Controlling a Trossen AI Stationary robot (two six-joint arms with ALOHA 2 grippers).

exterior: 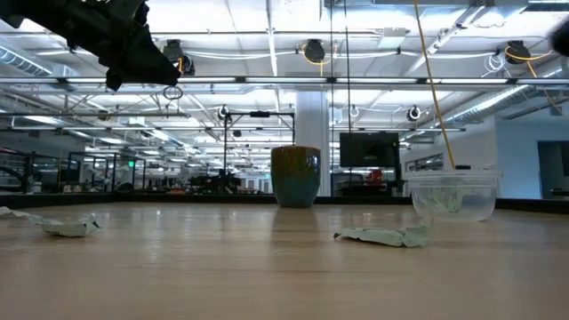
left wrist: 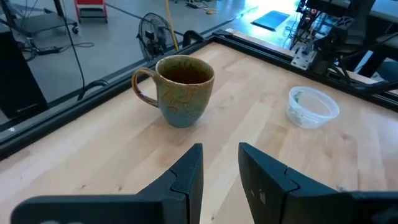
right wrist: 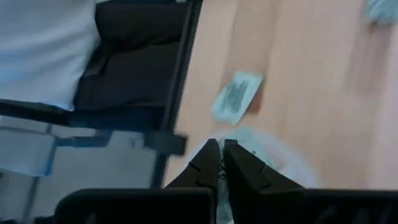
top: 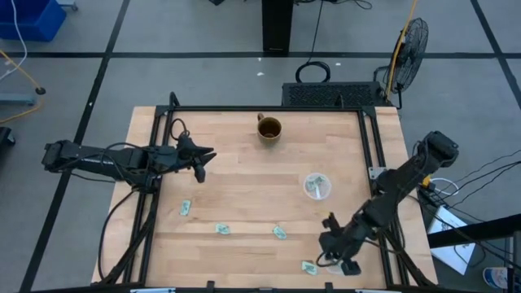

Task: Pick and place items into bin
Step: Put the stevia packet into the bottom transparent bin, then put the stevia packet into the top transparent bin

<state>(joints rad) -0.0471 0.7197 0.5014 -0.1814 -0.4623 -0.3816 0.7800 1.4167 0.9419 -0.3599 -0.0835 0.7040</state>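
Down at the near right corner of the worktop (top: pixel 244 203), right gripper (top: pixel 335 259) over a second clear plastic tub, fingers shut with crinkly pale green wrapper (right wrist: pixel 261 155) material showing at the tips; whether actually pinched or only touched, hard to say for certain, though a grasp seems likely. Just beside it, another wrapper (top: pixel 308 266) lying flat by the worktop's edge. Over on the far left, left gripper (top: pixel 198 157) hovering above bare wood, fingers (left wrist: pixel 186 177) parted with nothing between, pointed toward the brown mug (top: pixel 269 129); apparently waiting. Toward the right of the worktop, clear plastic bin (top: pixel 317 185) standing upright, well apart from the mug, with some pale green pieces already visible inside, number impossible to count. Still loose on the wood: one wrapper (top: pixel 186 208) at the left, one (top: pixel 222 229) nearer the middle, one (top: pixel 279 233) right of that, plus the one by the right gripper. Judged from this, task partly done: a few pieces binned, about five left to collect, current step the pickup at the near right corner.
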